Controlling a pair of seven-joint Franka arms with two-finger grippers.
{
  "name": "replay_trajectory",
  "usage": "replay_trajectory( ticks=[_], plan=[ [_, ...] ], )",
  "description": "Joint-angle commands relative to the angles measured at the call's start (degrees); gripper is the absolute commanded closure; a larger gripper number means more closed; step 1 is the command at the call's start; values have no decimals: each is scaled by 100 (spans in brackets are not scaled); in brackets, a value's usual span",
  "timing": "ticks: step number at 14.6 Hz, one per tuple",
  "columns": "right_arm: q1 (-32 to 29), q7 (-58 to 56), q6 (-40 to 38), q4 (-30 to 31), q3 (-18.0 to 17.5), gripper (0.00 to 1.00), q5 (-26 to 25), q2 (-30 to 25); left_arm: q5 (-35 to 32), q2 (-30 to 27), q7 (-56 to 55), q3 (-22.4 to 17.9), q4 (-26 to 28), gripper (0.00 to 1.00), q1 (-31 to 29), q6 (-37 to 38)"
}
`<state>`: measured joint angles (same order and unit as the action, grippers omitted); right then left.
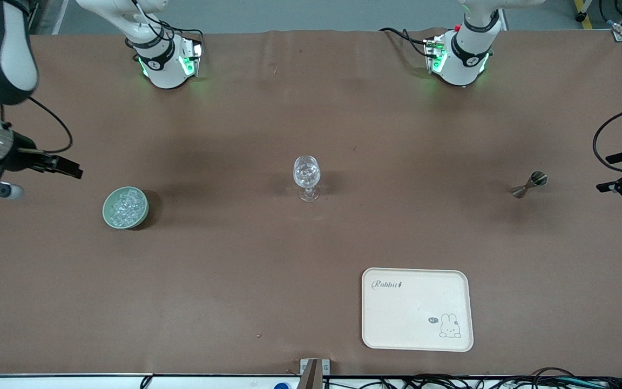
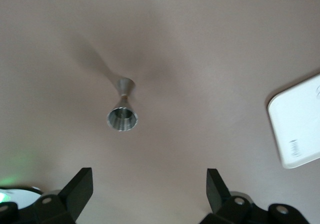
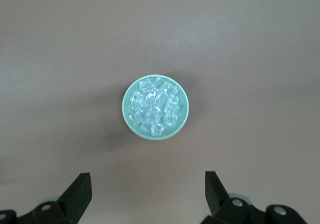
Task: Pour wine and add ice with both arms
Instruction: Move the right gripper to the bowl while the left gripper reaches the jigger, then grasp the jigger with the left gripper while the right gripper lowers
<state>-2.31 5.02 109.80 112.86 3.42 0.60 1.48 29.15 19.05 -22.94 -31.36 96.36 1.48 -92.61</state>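
Observation:
A pale green bowl [image 1: 107, 208] heaped with ice [image 1: 126, 206] stands toward the right arm's end of the table. A clear stemmed glass [image 1: 306, 178] stands upright at the table's middle. A small metal jigger [image 1: 529, 182] stands toward the left arm's end. My right gripper [image 1: 69, 167] is open and empty, in the air beside the bowl. The right wrist view shows the bowl's rim [image 3: 125, 107] and the ice [image 3: 155, 107] ahead of the gripper [image 3: 148, 186]. My left gripper [image 1: 604, 174] is open and empty beside the jigger [image 2: 122, 117], which lies ahead of it [image 2: 149, 184].
A cream tray [image 1: 417, 309] with a rabbit print lies nearer the front camera than the glass and jigger; its corner shows in the left wrist view [image 2: 297, 129]. The arms' green-lit bases [image 1: 166, 60] stand along the table's edge farthest from the front camera.

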Motion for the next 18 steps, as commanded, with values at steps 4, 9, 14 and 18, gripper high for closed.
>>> replay_trajectory(
  ticks=[4, 9, 14, 18],
  plan=[
    [11, 70, 2051, 1588, -8, 6, -60, 36, 1039, 932, -114, -468, 94, 0, -52, 252],
    [37, 61, 2958, 1748, -8, 15, -60, 800, 1425, 1794, -114, -564, 76, 0, -87, 490],
    [125, 122, 3337, 1801, -8, 45, -60, 1161, 1813, 2296, 210, -573, 85, 0, -157, 622],
    [160, 131, 3496, 1879, 1, 46, -60, 1267, 2111, 2620, 421, -573, 85, 0, -254, 788]
  ],
)
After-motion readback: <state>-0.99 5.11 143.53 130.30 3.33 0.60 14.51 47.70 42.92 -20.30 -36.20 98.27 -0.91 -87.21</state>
